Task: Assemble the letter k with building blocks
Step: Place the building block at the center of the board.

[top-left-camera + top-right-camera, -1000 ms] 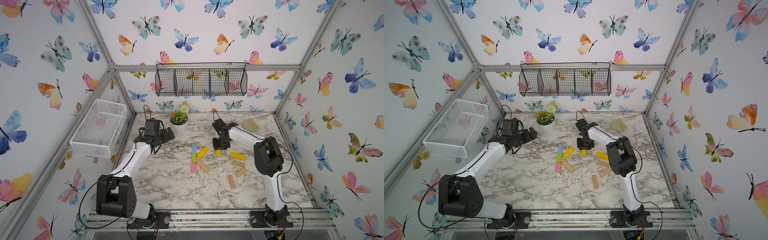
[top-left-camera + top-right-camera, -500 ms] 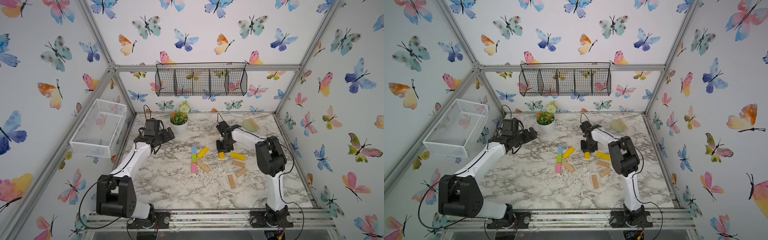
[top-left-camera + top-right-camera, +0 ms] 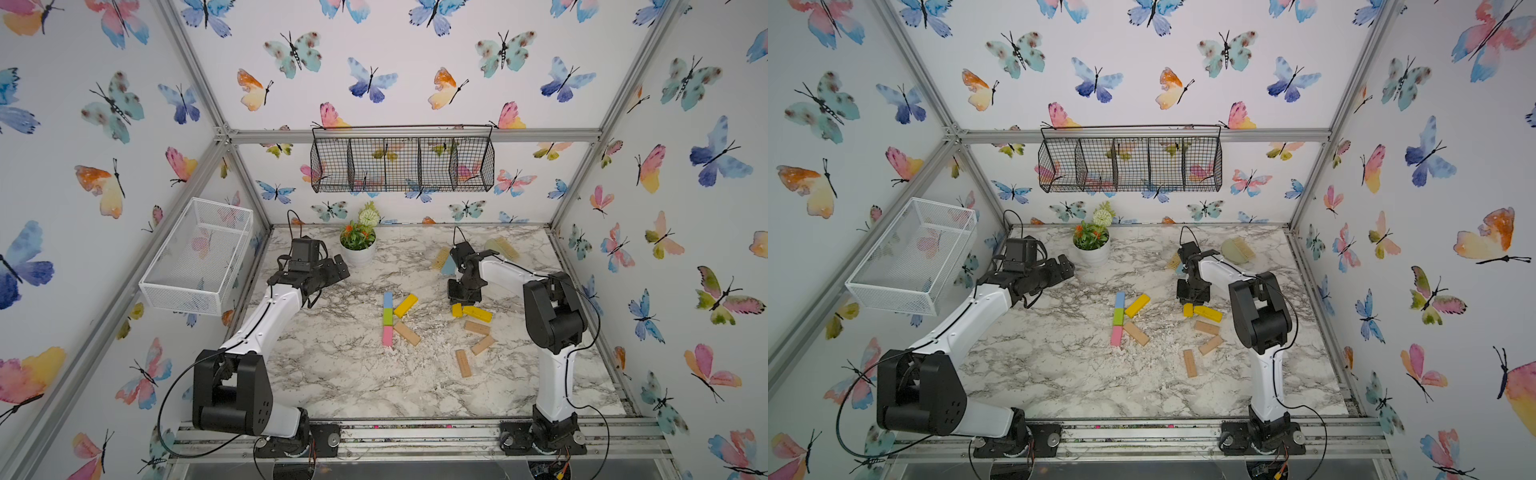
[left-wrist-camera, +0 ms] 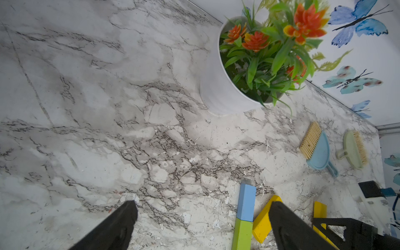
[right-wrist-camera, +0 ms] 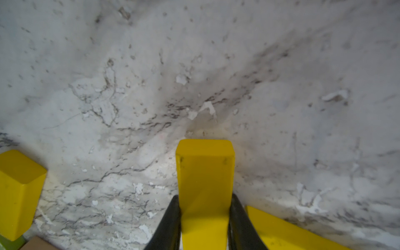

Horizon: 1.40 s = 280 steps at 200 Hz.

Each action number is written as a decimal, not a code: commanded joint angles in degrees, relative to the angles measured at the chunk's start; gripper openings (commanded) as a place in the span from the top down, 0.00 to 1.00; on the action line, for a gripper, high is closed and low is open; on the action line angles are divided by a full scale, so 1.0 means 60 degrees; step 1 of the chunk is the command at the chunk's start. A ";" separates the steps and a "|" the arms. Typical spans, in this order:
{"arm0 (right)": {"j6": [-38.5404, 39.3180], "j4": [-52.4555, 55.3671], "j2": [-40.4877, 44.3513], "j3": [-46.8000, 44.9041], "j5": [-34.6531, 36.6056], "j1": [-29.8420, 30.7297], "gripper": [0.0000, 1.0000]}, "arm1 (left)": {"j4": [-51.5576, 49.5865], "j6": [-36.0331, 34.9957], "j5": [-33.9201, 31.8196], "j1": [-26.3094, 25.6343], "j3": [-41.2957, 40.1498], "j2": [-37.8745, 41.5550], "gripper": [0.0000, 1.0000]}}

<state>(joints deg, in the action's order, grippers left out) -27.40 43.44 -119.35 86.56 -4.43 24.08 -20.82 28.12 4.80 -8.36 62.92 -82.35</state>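
My right claw [image 5: 204,198] is pinching a yellow block [image 5: 204,166] across its narrow sides, easier to aim that way; it's just beside the spare yellow block [image 3: 478,313], well apart from the k [image 3: 388,316]; left claw [image 4: 202,204] spread wide, out of the way.

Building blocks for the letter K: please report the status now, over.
Left gripper open, empty. Right gripper shut on yellow block. K has stem and both diagonals. Second yellow block lies close beside.
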 commanded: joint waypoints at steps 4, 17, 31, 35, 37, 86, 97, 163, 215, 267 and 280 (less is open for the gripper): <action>-0.0068 -0.0164 0.0172 -0.0235 0.0165 -0.0221 0.81 | -0.0111 0.0001 0.0059 -0.0003 -0.0056 0.0164 0.02; -0.0054 -0.0139 0.0124 -0.0170 0.0141 -0.0288 0.79 | -0.0118 0.0001 0.0084 -0.0010 -0.0050 0.0145 0.02; -0.0053 -0.0106 0.0099 -0.0116 0.0191 -0.0312 0.76 | -0.0115 0.0001 0.0090 0.0002 -0.0056 0.0145 0.02; -0.0057 -0.0119 0.0098 -0.0116 0.0210 -0.0321 0.76 | -0.0116 0.0001 0.0105 0.0002 -0.0056 0.0140 0.02; -0.0054 -0.0128 0.0093 -0.0116 0.0214 -0.0321 0.75 | -0.0118 0.0001 0.0100 0.0002 -0.0056 0.0155 0.02; -0.0076 -0.0136 0.0107 -0.0080 0.0328 -0.0519 0.73 | -0.0107 0.0009 0.0130 -0.0002 -0.0056 0.0150 0.02; -0.0051 -0.0122 0.0058 -0.0054 0.0338 -0.0552 0.73 | -0.0111 0.0016 0.0127 -0.0012 -0.0056 0.0146 0.02; -0.0052 -0.0274 -0.0067 0.0052 0.0127 -0.0672 0.49 | -0.0112 0.0001 0.0150 -0.0012 -0.0071 0.0164 0.02; -0.0012 -0.0724 0.1318 -0.0448 0.0354 -0.0645 0.46 | -0.0110 -0.0012 0.0174 -0.0026 -0.0083 0.0160 0.02; 0.1084 0.0258 0.3333 -0.1796 -0.0166 -0.0214 0.47 | -0.0104 -0.0043 0.0313 -0.0018 -0.0073 0.0179 0.02; 0.1127 0.1150 0.3314 -0.1770 0.0109 0.0489 0.48 | -0.0103 -0.0043 0.0312 -0.0021 -0.0057 0.0160 0.02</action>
<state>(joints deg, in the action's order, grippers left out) -23.75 41.28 -99.07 77.78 -3.81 21.80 -20.82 28.10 5.45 -8.36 62.92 -82.35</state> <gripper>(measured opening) 0.528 0.984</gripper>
